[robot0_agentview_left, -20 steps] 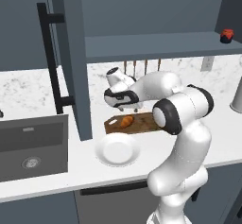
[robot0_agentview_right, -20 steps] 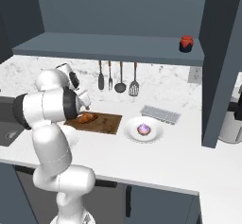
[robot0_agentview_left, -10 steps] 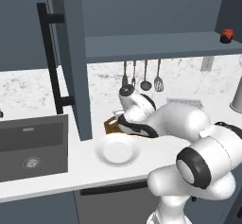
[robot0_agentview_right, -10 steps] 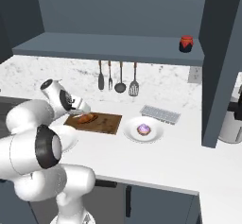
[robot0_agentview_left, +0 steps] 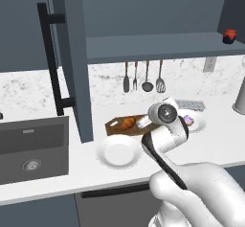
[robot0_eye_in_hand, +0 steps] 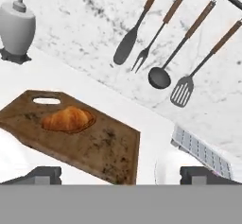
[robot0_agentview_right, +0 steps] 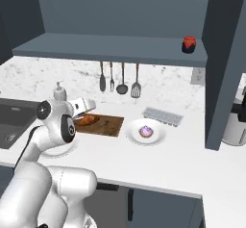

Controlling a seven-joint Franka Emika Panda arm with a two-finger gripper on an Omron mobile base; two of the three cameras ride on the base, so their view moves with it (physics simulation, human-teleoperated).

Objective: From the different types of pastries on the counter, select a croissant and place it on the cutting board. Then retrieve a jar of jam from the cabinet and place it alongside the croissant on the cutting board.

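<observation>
The croissant [robot0_eye_in_hand: 67,119] lies on the cutting board [robot0_eye_in_hand: 108,147], near its handle-hole end, toward the counter's [robot0_agentview_right: 158,157] back edge. The gripper [robot0_eye_in_hand: 121,175] hangs above the board with its fingers spread wide, apparently empty. The jar of jam [robot0_agentview_right: 189,44] sits on the cabinet shelf [robot0_agentview_right: 120,49].

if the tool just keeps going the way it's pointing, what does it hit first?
Probably the bare right part of the cutting board, or the counter just past its edge. The open tool looks along and down over it, with the croissant off to the left. Depth is unclear.
</observation>
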